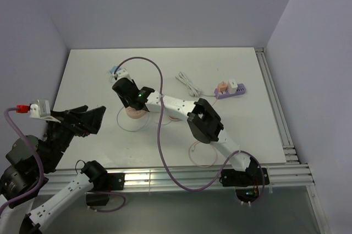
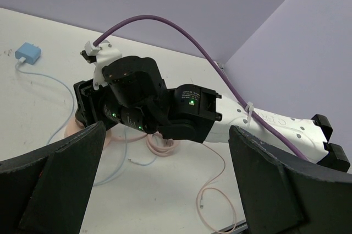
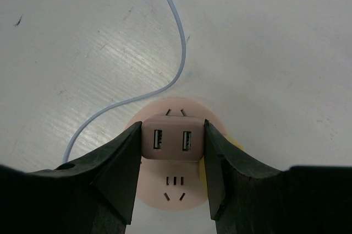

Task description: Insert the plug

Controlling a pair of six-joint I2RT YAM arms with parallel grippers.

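Pink plug (image 3: 172, 146), a small block w/ two USB ports facing the wrist cam, is pinched between the R gripper (image 1: 133, 99) fingers (image 3: 118, 168), one pad on each side. It sits directly over the round pink socket (image 3: 173, 190), covering the middle. Slot sets show on the socket's far and near edges. Can't tell if the prongs are seated or just above the face.

Socket is on the white table (image 1: 231, 63), left of centre and towards the near side. A thin light-blue cable (image 3: 179, 52) curves away from it on the far side to a blue charger (image 2: 27, 53) lying flat far-left. A thin pink cable (image 1: 203, 157) loops on the table to the near right.

L gripper (image 1: 92, 114) is spread wide w/ nothing between the fingers, held at the table's left edge well apart from the socket, pointing towards the R arm.

Far right: purple power strip (image 1: 231, 91) w/ a pink and a white adapter on it, and a bundled white cord (image 1: 188, 83) just left of it.
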